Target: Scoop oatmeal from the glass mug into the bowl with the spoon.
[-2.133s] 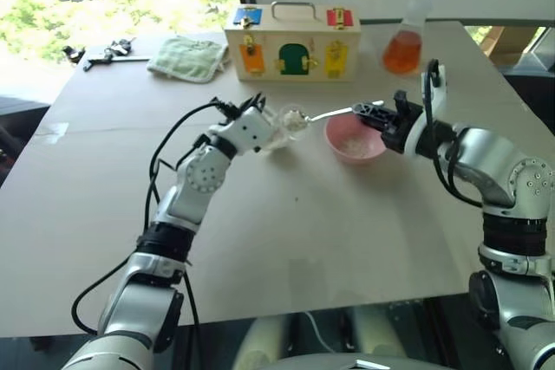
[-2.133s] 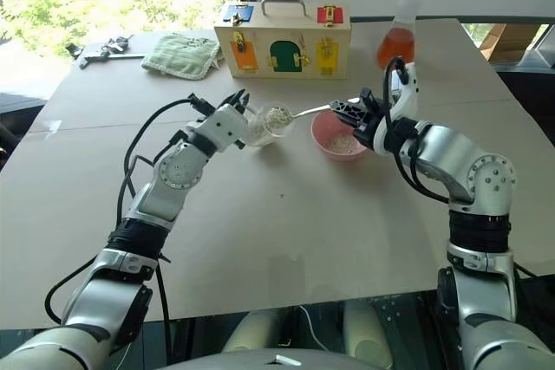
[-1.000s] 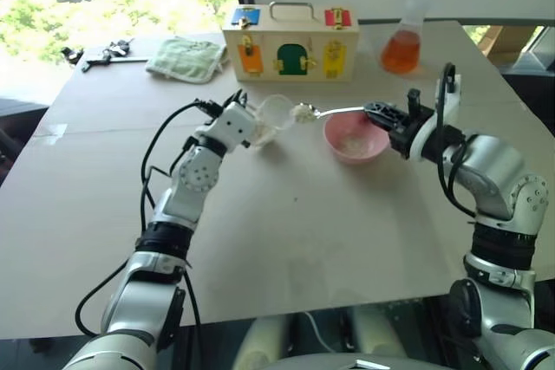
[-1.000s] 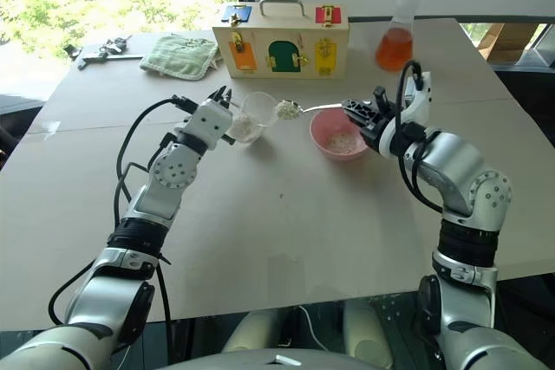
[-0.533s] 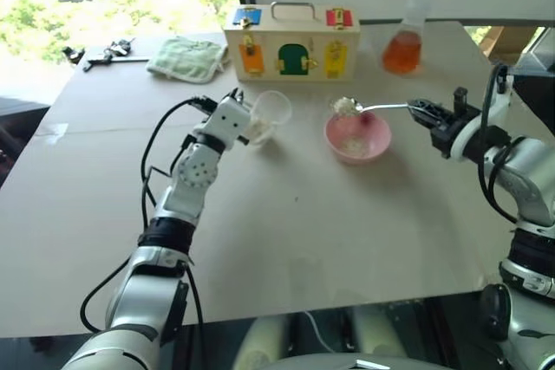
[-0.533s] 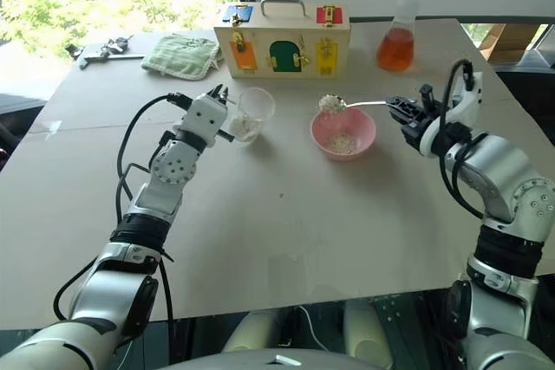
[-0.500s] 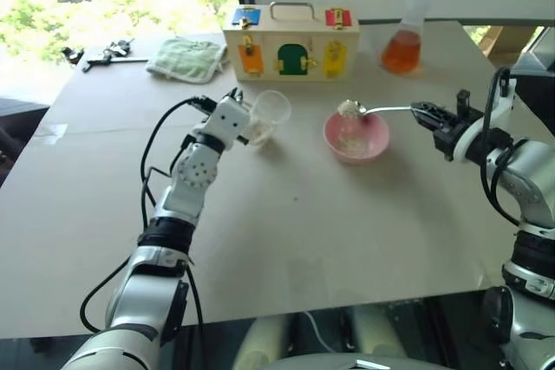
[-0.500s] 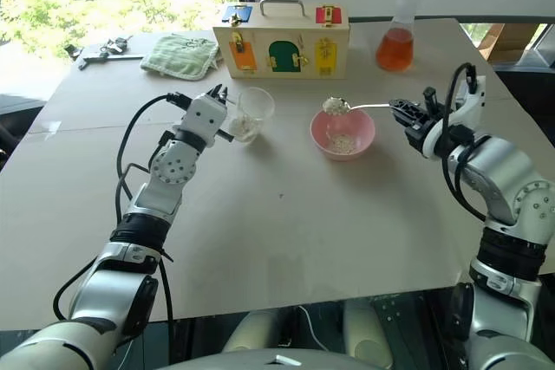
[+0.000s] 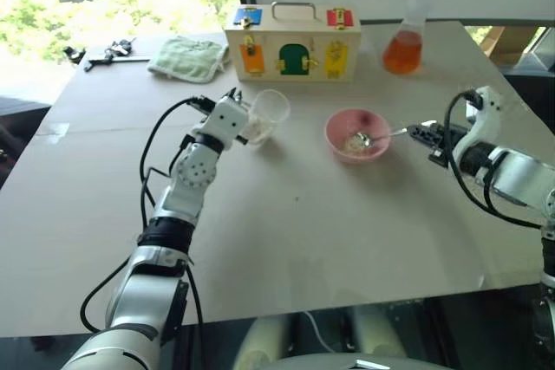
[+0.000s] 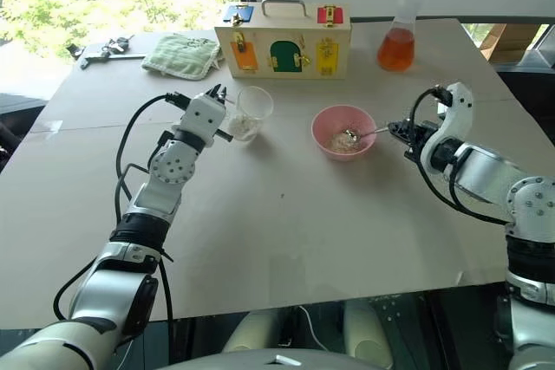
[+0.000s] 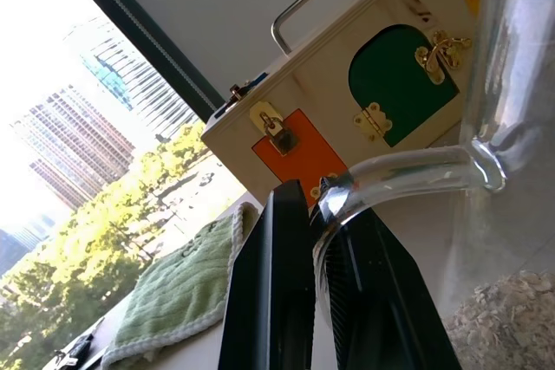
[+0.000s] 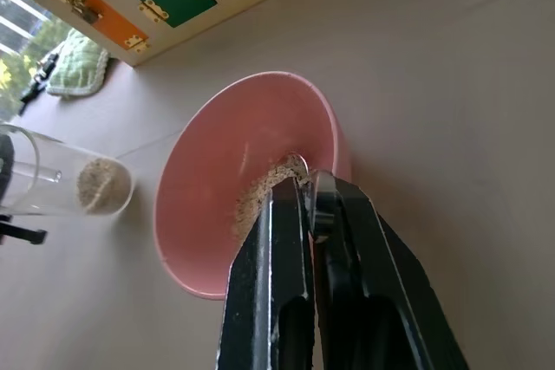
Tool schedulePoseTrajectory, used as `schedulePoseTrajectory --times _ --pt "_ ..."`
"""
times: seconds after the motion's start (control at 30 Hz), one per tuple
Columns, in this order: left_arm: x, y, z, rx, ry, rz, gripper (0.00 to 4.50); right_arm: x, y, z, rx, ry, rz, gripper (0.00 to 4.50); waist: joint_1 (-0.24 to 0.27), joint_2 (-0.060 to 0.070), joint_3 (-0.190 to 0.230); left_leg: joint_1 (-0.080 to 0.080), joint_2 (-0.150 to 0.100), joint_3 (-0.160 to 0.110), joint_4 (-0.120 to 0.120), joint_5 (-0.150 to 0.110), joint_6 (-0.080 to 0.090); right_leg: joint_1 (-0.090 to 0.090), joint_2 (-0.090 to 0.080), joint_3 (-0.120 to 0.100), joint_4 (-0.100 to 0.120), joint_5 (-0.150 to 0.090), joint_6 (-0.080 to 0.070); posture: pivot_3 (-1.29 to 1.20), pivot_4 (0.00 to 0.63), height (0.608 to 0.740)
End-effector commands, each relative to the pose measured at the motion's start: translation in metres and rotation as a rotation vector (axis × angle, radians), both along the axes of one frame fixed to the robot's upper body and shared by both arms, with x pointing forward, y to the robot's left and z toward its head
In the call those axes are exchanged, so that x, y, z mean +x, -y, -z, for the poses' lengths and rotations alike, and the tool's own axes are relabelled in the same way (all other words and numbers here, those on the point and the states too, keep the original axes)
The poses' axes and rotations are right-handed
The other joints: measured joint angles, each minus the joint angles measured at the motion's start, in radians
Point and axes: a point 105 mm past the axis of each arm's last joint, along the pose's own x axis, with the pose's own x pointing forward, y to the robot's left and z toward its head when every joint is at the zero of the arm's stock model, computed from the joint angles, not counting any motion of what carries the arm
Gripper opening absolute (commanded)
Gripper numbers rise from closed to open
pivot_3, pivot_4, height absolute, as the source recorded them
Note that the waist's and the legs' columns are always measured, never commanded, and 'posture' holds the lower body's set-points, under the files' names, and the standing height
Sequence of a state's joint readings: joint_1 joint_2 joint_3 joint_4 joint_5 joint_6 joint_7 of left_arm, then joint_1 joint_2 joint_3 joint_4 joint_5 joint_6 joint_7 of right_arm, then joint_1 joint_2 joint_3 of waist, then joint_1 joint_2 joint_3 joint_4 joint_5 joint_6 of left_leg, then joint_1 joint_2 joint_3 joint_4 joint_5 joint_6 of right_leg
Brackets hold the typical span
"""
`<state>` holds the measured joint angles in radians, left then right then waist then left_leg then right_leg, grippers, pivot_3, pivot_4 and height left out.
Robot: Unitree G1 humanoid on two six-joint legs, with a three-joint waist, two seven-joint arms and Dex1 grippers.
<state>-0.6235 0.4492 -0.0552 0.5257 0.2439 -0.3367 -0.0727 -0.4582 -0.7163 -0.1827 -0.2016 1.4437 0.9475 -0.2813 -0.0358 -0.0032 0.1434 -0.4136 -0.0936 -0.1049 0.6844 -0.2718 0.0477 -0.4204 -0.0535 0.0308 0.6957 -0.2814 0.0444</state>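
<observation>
- Right gripper (image 10: 401, 129): clamped tight on the handle end of the one spoon (image 10: 361, 135); the spoon's oval end lies inside the one pink bowl (image 10: 325, 123), resting on the oatmeal there (image 10: 340, 141).
- Left gripper (image 10: 227, 103): pinched narrow on the handle of the one glass mug (image 10: 249, 111), which is held tilted above the table (image 10: 286, 231), left of the bowl and apart from it.
- Oatmeal: two portions counted. One small heap in the bowl, one remnant in the bottom of the mug (image 11: 503, 325).
- Surroundings, far side of the table: one wooden latch box (image 10: 283, 39) with a metal carry handle and orange, green and yellow doors; one flask of orange liquid (image 10: 396, 44) to its right; one green cloth (image 10: 182, 55) to its left; a small cluster of dark metal items (image 10: 102, 48) at the far left corner.
- Obstructions: none between mug and bowl.
</observation>
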Motion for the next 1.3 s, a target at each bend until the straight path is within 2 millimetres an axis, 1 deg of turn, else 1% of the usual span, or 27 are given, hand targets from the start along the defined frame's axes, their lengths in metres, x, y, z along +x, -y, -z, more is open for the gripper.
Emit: schedulePoseTrajectory --times 0.03,0.13,0.2,0.33,0.4,0.47,0.5,0.57,0.6,0.63,0.73,0.8,0.83,0.9,0.97,1.03,1.1,1.17,1.3 --pt "-0.003 -0.003 -0.011 0.001 0.041 -0.006 0.05 -0.003 -0.007 -0.024 -0.165 0.209 -0.091 0.0 0.0 0.0 0.0 0.0 0.0 0.0 0.0 0.0 0.0 0.0 0.0 0.0 0.0 0.0 0.0 0.0 0.15 0.74" --pt "-0.004 -0.003 -0.011 0.0 0.041 -0.007 0.05 -0.007 -0.016 -0.034 -0.258 0.325 -0.172 0.0 0.0 0.0 0.0 0.0 0.0 0.0 0.0 0.0 0.0 0.0 0.0 0.0 0.0 0.0 0.0 0.0 0.15 0.74" --pt "-0.004 -0.003 -0.011 0.0 0.041 -0.008 0.05 -0.012 -0.024 -0.038 -0.358 0.41 -0.245 0.0 0.0 0.0 0.0 0.0 0.0 0.0 0.0 0.0 0.0 0.0 0.0 0.0 0.0 0.0 0.0 0.0 0.15 0.74" --pt "-0.004 -0.003 -0.01 -0.002 0.041 -0.01 0.05 -0.021 -0.034 -0.037 -0.518 0.526 -0.36 0.0 0.004 0.0 0.0 0.0 0.0 0.0 0.0 0.0 0.0 -0.001 0.0 0.0 0.0 0.0 0.0 0.0 0.15 0.74" --pt "-0.004 -0.002 -0.011 -0.002 0.042 -0.008 0.05 -0.022 -0.034 -0.035 -0.62 0.578 -0.379 0.0 0.005 0.0 0.0 0.0 0.0 0.0 0.0 0.0 0.0 -0.001 0.0 0.0 0.0 0.0 0.0 0.0 0.15 0.74" --pt "-0.004 -0.001 -0.011 -0.003 0.044 -0.007 0.05 -0.02 -0.03 -0.031 -0.79 0.636 -0.397 0.0 0.007 0.0 0.0 0.0 0.0 0.0 0.0 0.0 0.0 -0.001 0.0 0.0 0.0 0.0 0.0 0.0 0.15 0.74" --pt "-0.003 -0.001 -0.011 -0.004 0.044 -0.006 0.05 -0.019 -0.028 -0.03 -0.844 0.662 -0.399 0.0 0.008 0.0 0.0 0.0 0.0 0.0 0.0 0.0 0.0 -0.001 0.0 0.0 0.0 0.0 0.0 0.0 0.15 0.74" --pt "-0.003 0.0 -0.011 -0.004 0.045 -0.004 0.05 -0.017 -0.025 -0.029 -0.893 0.693 -0.394 0.0 0.009 0.0 0.0 0.0 0.0 0.0 0.0 0.0 0.0 -0.001 0.0 0.0 0.0 0.0 0.0 0.0 0.15 0.74" --pt "-0.003 0.0 -0.011 -0.005 0.045 -0.002 0.05 -0.016 -0.022 -0.028 -0.874 0.682 -0.374 0.0 0.009 0.0 0.0 0.0 0.0 0.0 0.0 0.0 -0.001 -0.001 0.0 0.0 0.0 0.0 0.0 0.0 0.15 0.74" --pt "-0.003 0.001 -0.011 -0.005 0.046 -0.001 0.05 -0.013 -0.018 -0.029 -0.802 0.658 -0.335 0.0 0.01 0.0 0.0 0.0 0.0 0.0 0.0 0.0 -0.001 -0.001 0.0 0.0 0.0 0.0 0.0 0.0 0.15 0.74" --pt "-0.003 0.002 -0.011 -0.003 0.046 0.004 0.05 -0.004 -0.008 -0.038 -0.384 0.535 -0.166 0.0 0.011 -0.001 0.0 0.0 0.0 0.0 0.0 0.0 -0.001 -0.001 0.0 0.0 0.0 0.0 0.0 0.0 0.15 0.74" --pt "-0.004 0.004 -0.011 0.005 0.047 0.013 0.05 -0.001 -0.006 -0.043 -0.169 0.468 -0.11 0.0 0.013 -0.001 0.0 0.0 0.0 0.0 0.0 0.0 -0.001 -0.001 0.0 0.001 0.0 0.0 0.0 0.0 0.15 0.74" --pt "-0.004 0.005 -0.011 0.012 0.048 0.018 0.05 0.0 -0.006 -0.047 -0.091 0.447 -0.096 0.0 0.015 -0.001 0.0 0.0 0.0 0.0 0.0 0.0 -0.001 -0.001 0.0 0.001 0.0 0.0 0.0 0.0 0.15 0.74" --pt "-0.005 0.009 -0.011 0.018 0.052 0.035 0.05 0.0 -0.011 -0.062 0.087 0.426 -0.095 0.0 0.019 -0.001 0.0 0.0 0.0 0.0 0.0 0.0 -0.001 -0.001 0.0 0.001 0.0 0.0 0.0 0.0 0.15 0.74" --pt "-0.006 0.015 -0.012 0.028 0.057 0.056 0.05 -0.004 -0.023 -0.076 0.22 0.417 -0.136 0.0 0.019 -0.001 0.0 0.0 0.0 0.0 0.0 0.0 -0.001 -0.001 0.0 0.001 0.0 0.0 0.0 0.0 0.15 0.74" --pt "-0.005 0.02 -0.012 0.033 0.058 0.068 0.05 -0.009 -0.037 -0.084 0.27 0.403 -0.194 0.0 0.02 -0.001 0.0 0.0 0.0 -0.001 0.0 0.0 -0.001 -0.002 0.0 0.0 0.0 0.0 0.0 0.0 0.15 0.74" --pt "-0.004 0.025 -0.013 0.038 0.057 0.073 0.05 -0.017 -0.053 -0.088 0.284 0.393 -0.272 0.0 0.023 -0.001 0.0 0.0 0.0 -0.001 0.0 0.0 -0.001 -0.001 0.0 0.0 0.0 0.0 0.0 0.0 0.15 0.74" --pt "-0.003 0.033 -0.016 0.059 0.065 0.09 0.05 -0.028 -0.074 -0.087 0.274 0.38 -0.37 0.0 0.025 -0.001 0.0 -0.001 -0.001 -0.001 0.0 0.0 0.0 -0.001 -0.001 0.0 0.0 0.0 0.0 0.0 0.15 0.74" --pt "0.0 0.041 -0.021 0.03 0.074 0.099 0.05 -0.03 -0.093 -0.079 0.267 0.349 -0.399 0.0 0.022 -0.001 0.0 -0.001 -0.001 -0.001 0.0 0.0 0.0 -0.001 -0.001 -0.001 0.0 0.0 0.0 0.0 0.15 0.74"
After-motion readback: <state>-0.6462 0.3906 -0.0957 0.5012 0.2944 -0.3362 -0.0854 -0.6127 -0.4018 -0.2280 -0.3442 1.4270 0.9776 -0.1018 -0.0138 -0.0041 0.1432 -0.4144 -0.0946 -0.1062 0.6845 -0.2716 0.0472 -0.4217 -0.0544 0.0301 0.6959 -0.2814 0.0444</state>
